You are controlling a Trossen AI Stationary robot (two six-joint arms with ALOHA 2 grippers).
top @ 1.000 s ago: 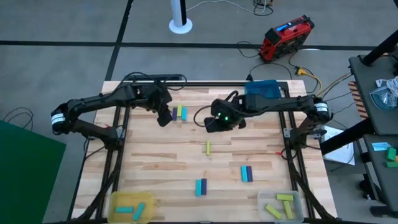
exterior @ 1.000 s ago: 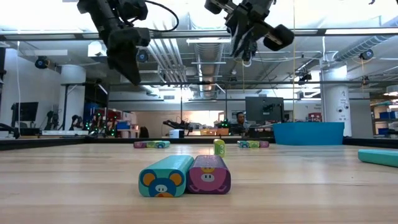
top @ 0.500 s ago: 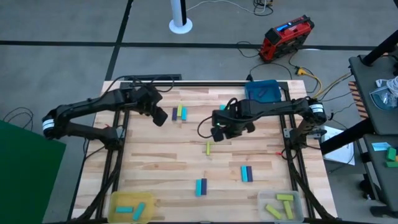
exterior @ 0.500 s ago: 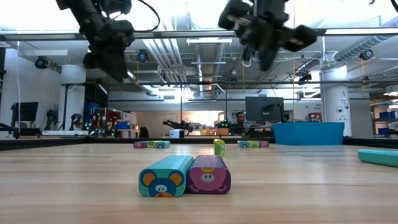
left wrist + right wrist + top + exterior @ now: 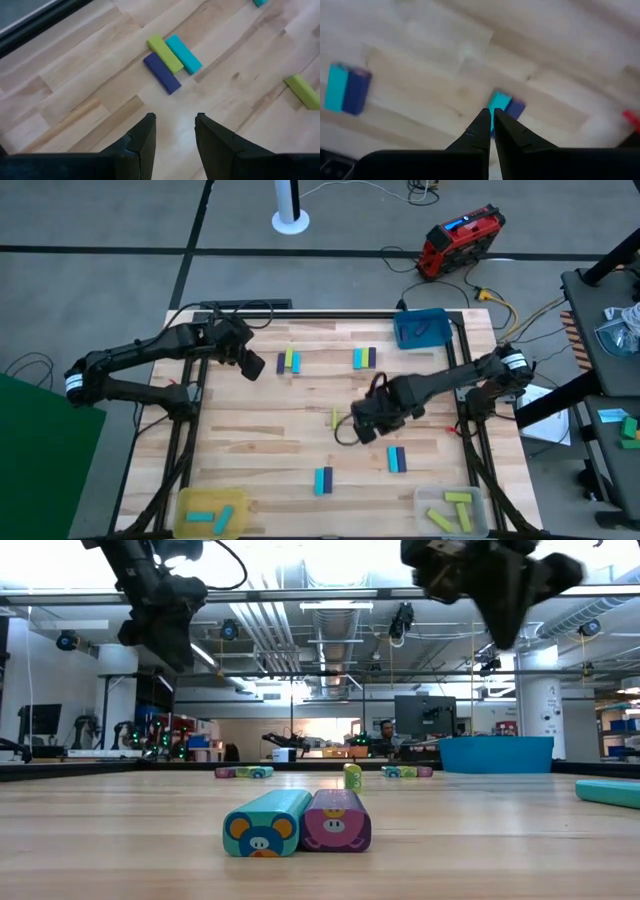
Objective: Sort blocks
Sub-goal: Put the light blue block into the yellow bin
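Biggest risk: your right gripper [image 5: 360, 423] is hanging over mid-table with fingers pressed together and empty, beside the lone yellow-green block [image 5: 335, 417], so descending clenched is likely to knock it away rather than grasp it. Your left gripper [image 5: 174, 131] is hovering with fingers parted, the purple, yellow-green and cyan trio [image 5: 173, 61] lying ahead of the gap, not between the jaws.
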